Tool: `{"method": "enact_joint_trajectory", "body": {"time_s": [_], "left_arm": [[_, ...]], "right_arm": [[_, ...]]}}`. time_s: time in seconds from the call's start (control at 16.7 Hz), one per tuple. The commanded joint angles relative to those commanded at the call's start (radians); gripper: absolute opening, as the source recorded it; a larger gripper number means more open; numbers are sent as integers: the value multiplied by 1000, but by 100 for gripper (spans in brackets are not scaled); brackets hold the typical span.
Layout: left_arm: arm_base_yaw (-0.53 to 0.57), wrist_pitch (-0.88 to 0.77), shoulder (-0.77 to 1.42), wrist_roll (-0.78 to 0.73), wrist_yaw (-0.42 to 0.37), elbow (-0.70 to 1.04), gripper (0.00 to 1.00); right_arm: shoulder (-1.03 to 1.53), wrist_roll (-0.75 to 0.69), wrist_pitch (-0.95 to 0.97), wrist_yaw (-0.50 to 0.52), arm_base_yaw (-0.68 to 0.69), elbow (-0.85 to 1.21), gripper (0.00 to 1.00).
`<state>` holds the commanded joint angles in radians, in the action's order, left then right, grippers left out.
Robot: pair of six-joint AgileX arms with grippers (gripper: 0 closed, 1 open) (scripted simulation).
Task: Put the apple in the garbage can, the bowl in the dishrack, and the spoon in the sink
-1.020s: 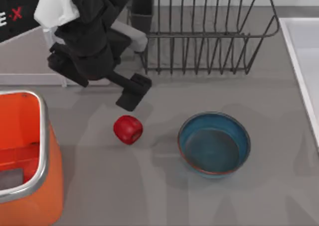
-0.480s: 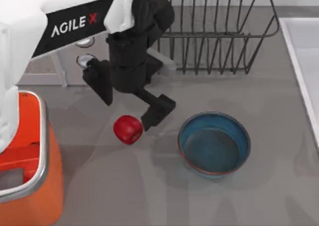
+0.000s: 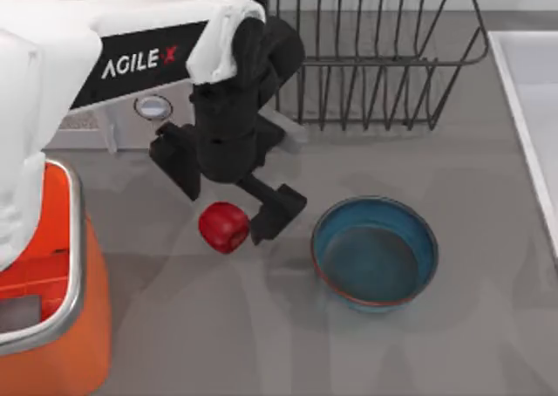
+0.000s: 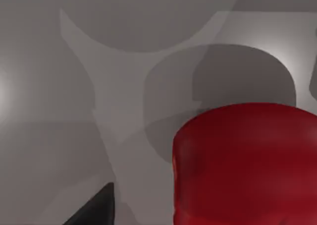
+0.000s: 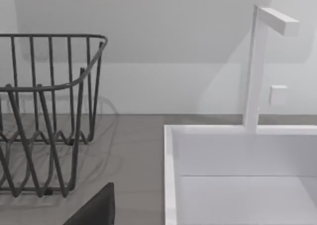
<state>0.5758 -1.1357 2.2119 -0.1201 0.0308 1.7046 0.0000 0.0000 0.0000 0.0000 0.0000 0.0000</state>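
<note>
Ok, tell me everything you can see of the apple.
The apple is small, glossy and deep red, rounded with a flattish top. It sits on the grey table, between the orange garbage can and the blue bowl, apart from both. The left gripper is open and straddles it from above; whether a finger touches it cannot be told.

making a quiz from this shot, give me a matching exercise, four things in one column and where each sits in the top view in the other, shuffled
Things:
1. apple
2. bowl
3. garbage can
4. dishrack

Places:
A. at the top, behind the bowl
B. lower left corner
C. between the open fingers of the left claw
D. right of the apple, on the bare table

Pairs: 1-C, 2-D, 3-B, 4-A
</note>
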Motion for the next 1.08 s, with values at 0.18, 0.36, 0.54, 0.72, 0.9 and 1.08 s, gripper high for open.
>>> {"method": "enact_joint_trajectory", "body": {"time_s": [0.18,0.36,0.54,0.72,0.9,1.08], "left_arm": [[-2,109,25,-2,0,-79,100],[-2,132,35,-3,0,-99,100],[-2,132,35,-3,0,-99,92],[-2,132,35,-3,0,-99,70],[-2,132,35,-3,0,-99,47],[-2,132,35,-3,0,-99,25]], "right_arm": [[0,0,0,0,0,0,100],[0,0,0,0,0,0,100],[0,0,0,0,0,0,100],[0,0,0,0,0,0,100],[0,0,0,0,0,0,100],[0,0,0,0,0,0,100]]}}
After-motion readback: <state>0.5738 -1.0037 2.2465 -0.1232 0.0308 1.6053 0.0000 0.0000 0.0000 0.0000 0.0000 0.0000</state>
